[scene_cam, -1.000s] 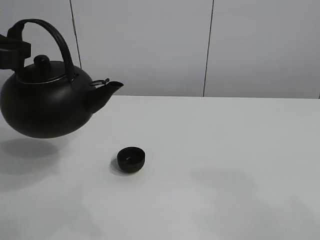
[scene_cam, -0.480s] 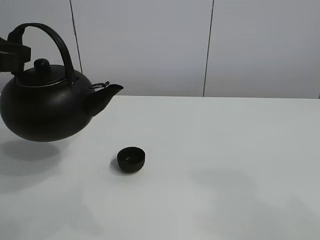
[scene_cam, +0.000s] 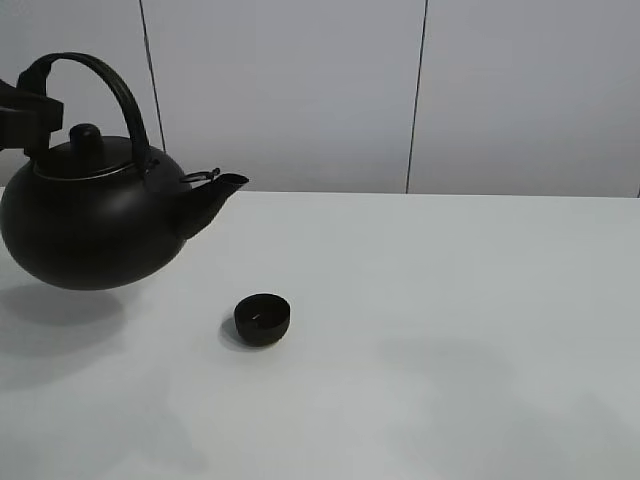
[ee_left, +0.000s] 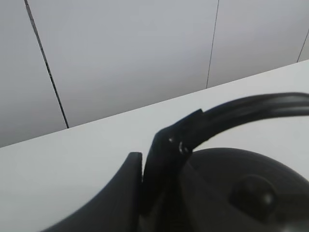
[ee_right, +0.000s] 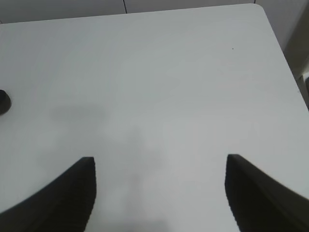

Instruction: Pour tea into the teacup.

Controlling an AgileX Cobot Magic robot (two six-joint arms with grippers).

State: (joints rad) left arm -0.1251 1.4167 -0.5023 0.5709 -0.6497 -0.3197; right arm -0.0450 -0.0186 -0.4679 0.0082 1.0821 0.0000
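White table (scene_cam: 450, 350), grey wall panels behind: the left tool (scene_cam: 28, 105) pinches the handle of a black kettle (scene_cam: 90, 235) held aloft and upright, its spout seemingly short of the teacup (scene_cam: 262, 318) standing alone mid-table. Pouring looks not yet begun. The right tool (ee_right: 160, 164) hangs spread and empty, with ample open room around the cup.

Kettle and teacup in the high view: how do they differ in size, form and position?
The kettle is far larger than the teacup. The kettle has an arched handle, a lid and a spout; the teacup is a plain handleless bowl. The kettle hangs above the table, while the teacup stands on it. Both are matte black.
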